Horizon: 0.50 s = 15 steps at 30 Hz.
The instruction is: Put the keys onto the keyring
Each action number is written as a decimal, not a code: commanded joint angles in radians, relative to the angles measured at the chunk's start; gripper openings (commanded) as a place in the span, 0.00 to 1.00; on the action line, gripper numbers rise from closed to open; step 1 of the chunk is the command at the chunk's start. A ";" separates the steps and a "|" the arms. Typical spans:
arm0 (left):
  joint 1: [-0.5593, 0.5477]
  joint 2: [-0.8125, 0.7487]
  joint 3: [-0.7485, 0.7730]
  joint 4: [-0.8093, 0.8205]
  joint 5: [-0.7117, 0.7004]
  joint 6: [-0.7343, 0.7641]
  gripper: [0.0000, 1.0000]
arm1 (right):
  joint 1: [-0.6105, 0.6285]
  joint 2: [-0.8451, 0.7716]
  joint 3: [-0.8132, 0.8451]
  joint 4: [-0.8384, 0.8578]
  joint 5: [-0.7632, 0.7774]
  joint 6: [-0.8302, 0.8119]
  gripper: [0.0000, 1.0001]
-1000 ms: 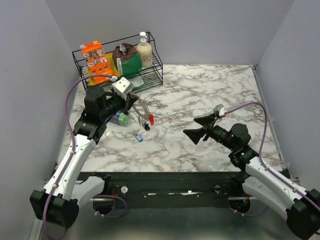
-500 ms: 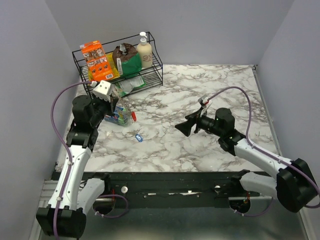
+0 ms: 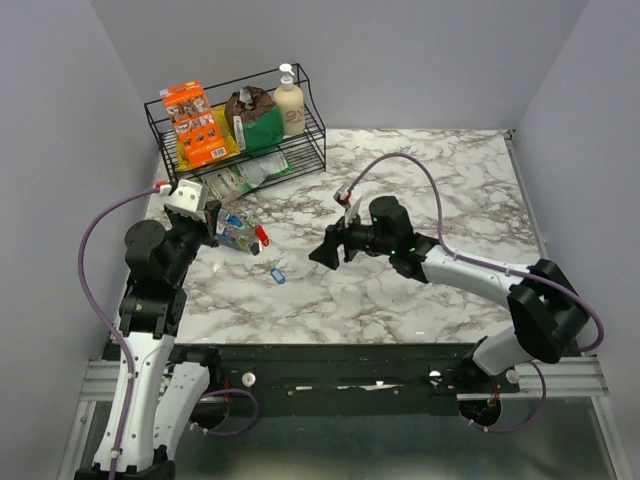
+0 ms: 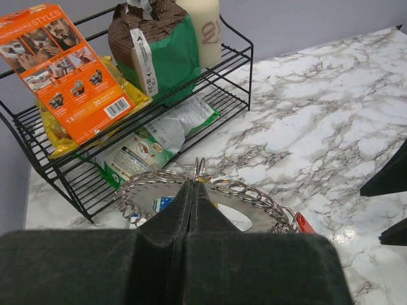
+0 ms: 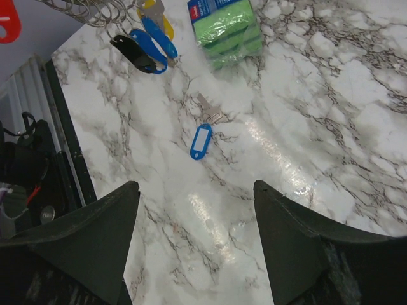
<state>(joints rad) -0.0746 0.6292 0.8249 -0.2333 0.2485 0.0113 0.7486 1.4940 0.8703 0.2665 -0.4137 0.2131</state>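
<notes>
One blue-tagged key (image 5: 202,133) lies blade-away just ahead of the wide-open, empty right gripper (image 5: 194,190); the left gripper (image 4: 193,189) pinches the keyring (image 4: 245,189).

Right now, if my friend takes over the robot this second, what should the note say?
Left hand: shut on the keyring, holding it up.
Right hand: open, empty, aimed at the loose blue key lying on the table.
Done: several keys already dangle from the ring.
Left: pick up the blue key and thread it on.
</notes>
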 commanded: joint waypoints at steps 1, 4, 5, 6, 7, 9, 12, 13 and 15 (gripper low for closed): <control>0.006 -0.074 -0.007 -0.058 -0.118 -0.007 0.00 | 0.044 0.106 0.114 -0.085 0.053 -0.044 0.77; 0.006 -0.106 -0.004 -0.110 -0.165 -0.007 0.00 | 0.070 0.185 0.189 -0.124 0.093 -0.055 0.74; 0.006 -0.112 -0.003 -0.118 -0.176 -0.007 0.00 | 0.078 0.205 0.209 -0.141 0.107 -0.055 0.74; 0.006 -0.121 -0.004 -0.126 -0.183 -0.007 0.00 | 0.090 0.248 0.237 -0.179 0.118 -0.054 0.74; 0.006 -0.134 -0.003 -0.139 -0.205 -0.007 0.00 | 0.098 0.265 0.261 -0.199 0.142 -0.052 0.73; 0.006 -0.144 0.002 -0.153 -0.228 -0.008 0.00 | 0.118 0.302 0.323 -0.242 0.168 -0.038 0.73; 0.006 -0.169 0.010 -0.173 -0.287 -0.007 0.00 | 0.150 0.370 0.401 -0.298 0.206 -0.029 0.69; 0.006 -0.184 0.008 -0.175 -0.298 -0.008 0.00 | 0.161 0.405 0.424 -0.312 0.232 -0.029 0.67; 0.006 -0.198 0.013 -0.175 -0.319 -0.032 0.00 | 0.193 0.442 0.488 -0.352 0.266 -0.026 0.67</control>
<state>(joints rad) -0.0738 0.4736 0.8204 -0.4179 0.0246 0.0101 0.8875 1.8656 1.2549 0.0353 -0.2497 0.1833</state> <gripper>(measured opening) 0.009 0.677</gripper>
